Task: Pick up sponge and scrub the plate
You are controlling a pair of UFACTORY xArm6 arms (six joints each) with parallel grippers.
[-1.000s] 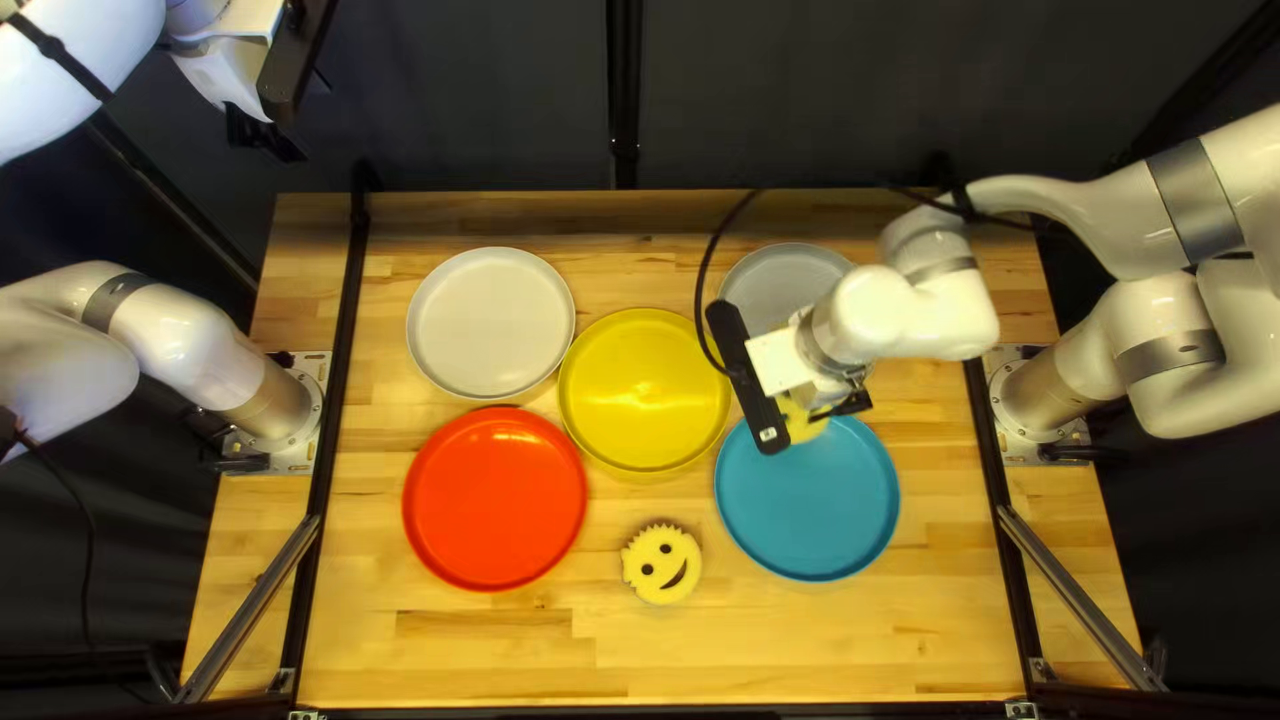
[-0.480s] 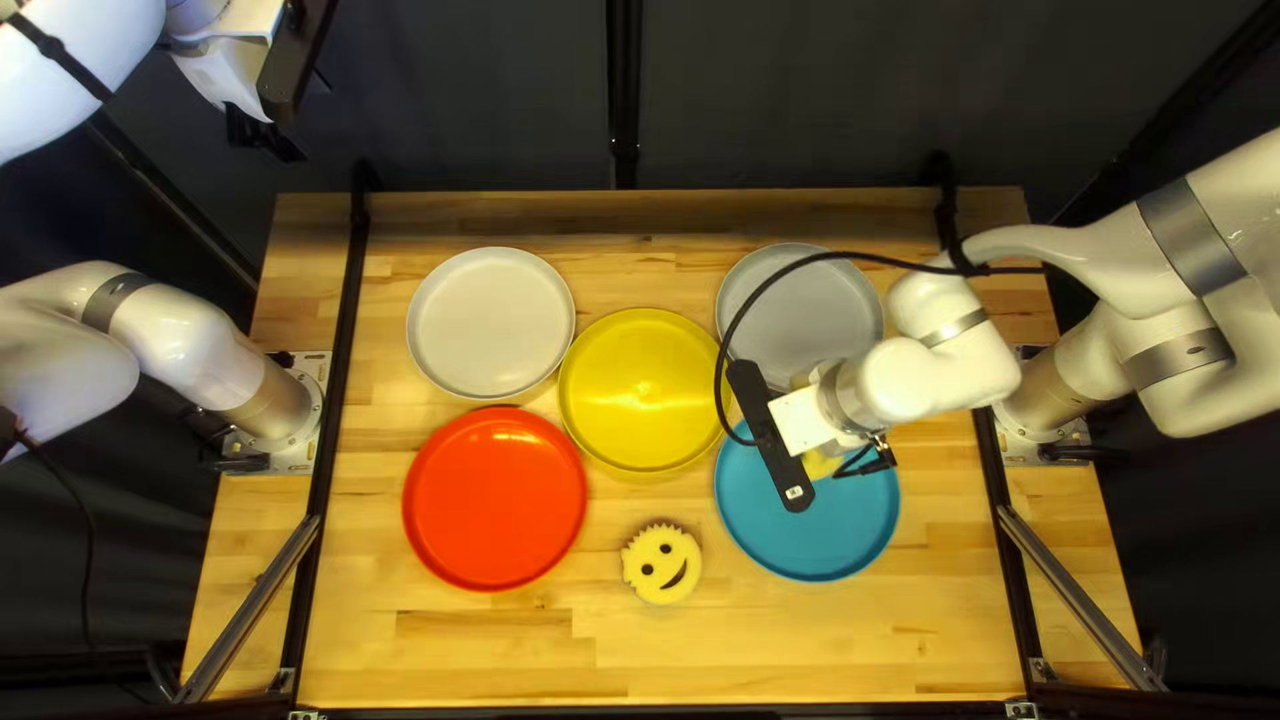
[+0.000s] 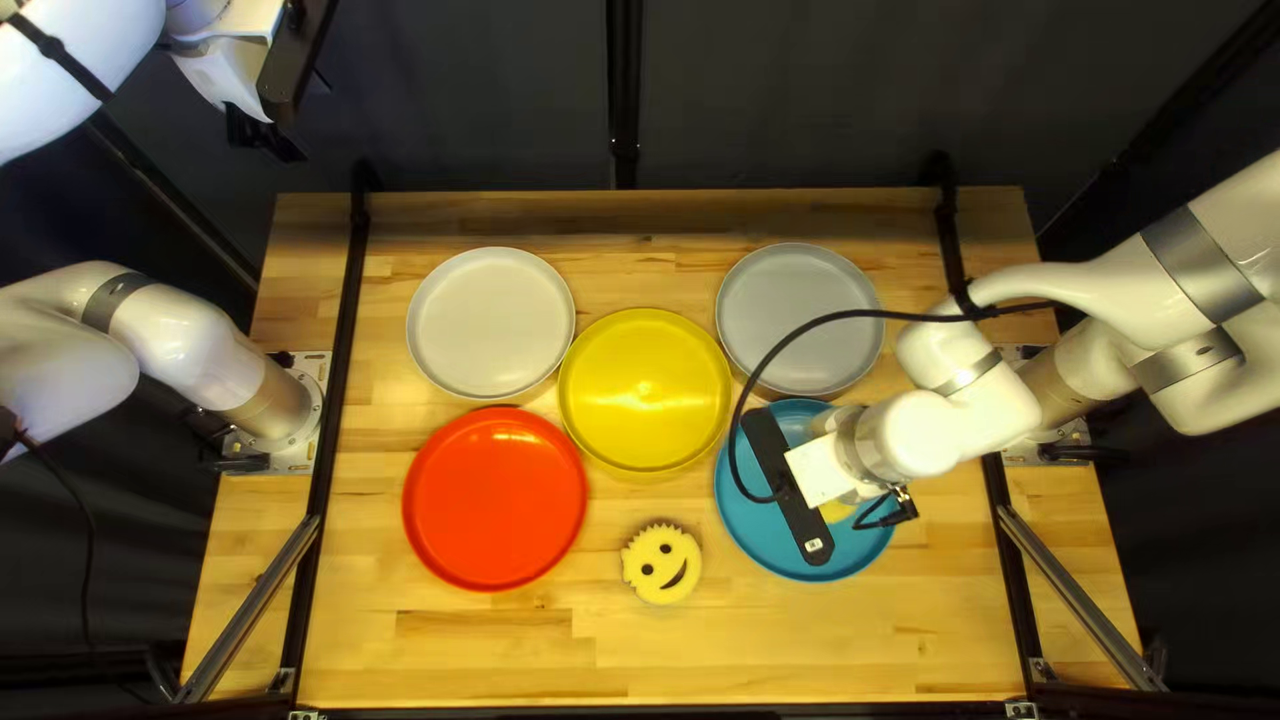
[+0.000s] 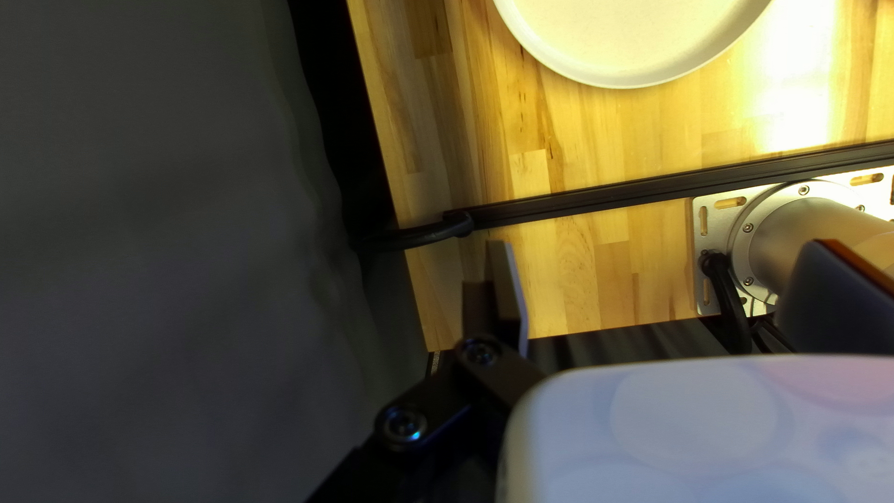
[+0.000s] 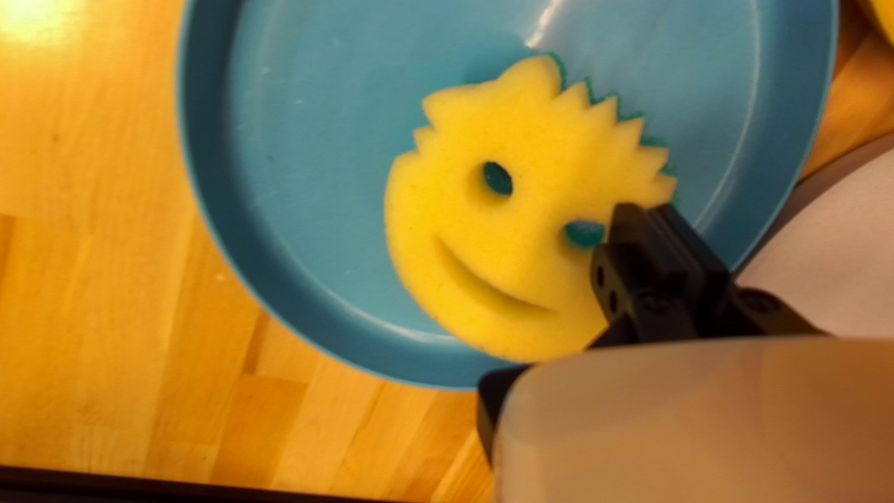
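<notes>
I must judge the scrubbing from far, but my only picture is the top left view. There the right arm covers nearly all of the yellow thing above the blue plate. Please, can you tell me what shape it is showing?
Observer: The right wrist view shows it: the sponge is a smiling face, its two eye holes and curved mouth turned to that camera.

Operator: Thank you. Is it yellow through its whole thickness?

Observer: No, a green layer shows through the eye holes.

Operator: And which edge has the spikes, please?

Observer: The spiky edge is the one beyond the eyes, on the side away from the mouth.
</notes>
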